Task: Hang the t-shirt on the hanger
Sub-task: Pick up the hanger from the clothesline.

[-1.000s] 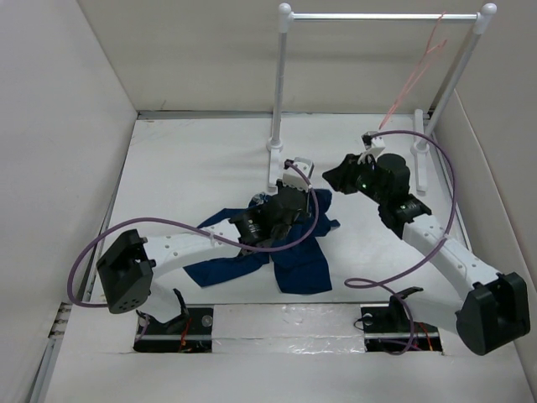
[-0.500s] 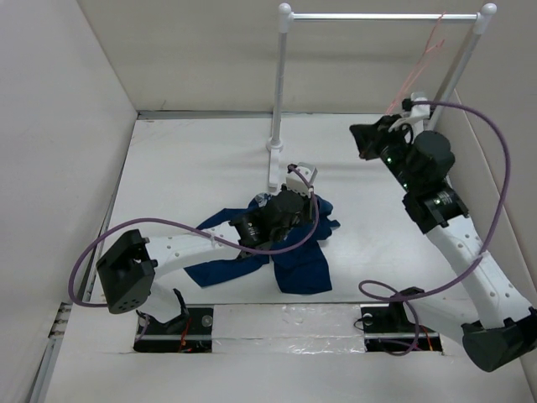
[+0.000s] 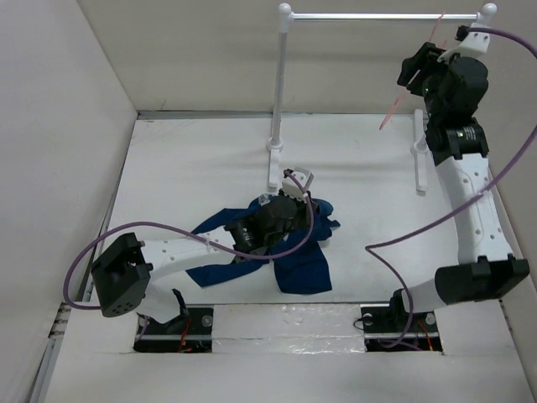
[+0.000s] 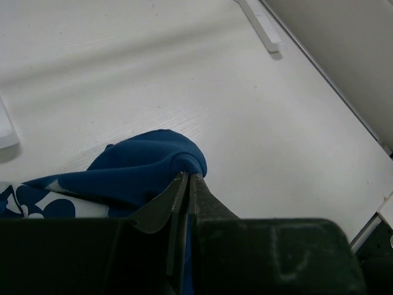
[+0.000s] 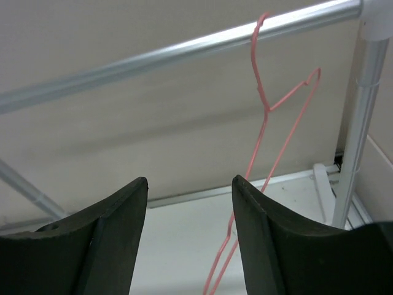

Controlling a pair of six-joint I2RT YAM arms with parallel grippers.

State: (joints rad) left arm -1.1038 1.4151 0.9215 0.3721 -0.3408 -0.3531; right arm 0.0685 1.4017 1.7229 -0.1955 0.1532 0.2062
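The white table [image 3: 185, 168] carries a tall white rack [image 3: 377, 16] along its far side, and the t-shirt [image 3: 302, 269] lies crumpled on the tabletop near the middle, in front of the left rack post. It is soft, limp navy cloth with a white print showing in the left wrist view, so it will likely sag and fold wherever it is not supported. A pinch at a single fold lifts only a bunch, and the better hold is probably the collar or a shoulder seam, where the opening can be spread. The hanger [image 5: 268, 110] hangs by its hook from the right end of the rack bar, well apart from the shirt. It is thin pink wire, probably light and springy, apt to swing or slip off the bar when nudged, and it looks best taken at the twisted neck under the hook. The left gripper [image 4: 188, 179] is closed tight on a rounded fold of the shirt, low over the table. The right gripper [image 5: 189, 184] is raised near the bar with its jaws apart and empty, the hanger just ahead of them and slightly to the right.
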